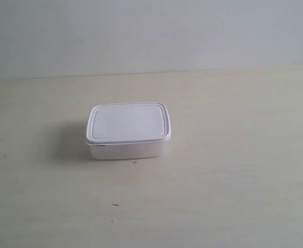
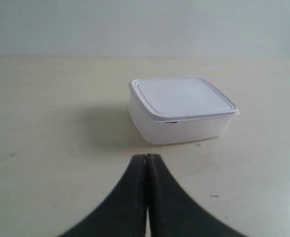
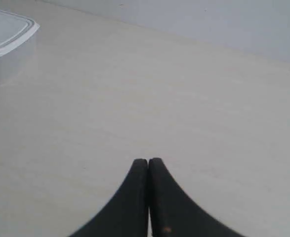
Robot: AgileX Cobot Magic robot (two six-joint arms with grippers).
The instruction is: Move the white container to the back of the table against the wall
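The white container stands lidded on the beige table, well short of the pale wall. No arm shows in the exterior view. In the left wrist view the container sits well beyond my left gripper, whose black fingers are pressed together, shut and empty, high over the table and far short of the box. In the right wrist view my right gripper is shut on nothing above bare table, and the container shows only as a corner far off to one side.
A few tiny dark specks mark the table in front of the container. The table's back edge meets the wall some way behind the box.
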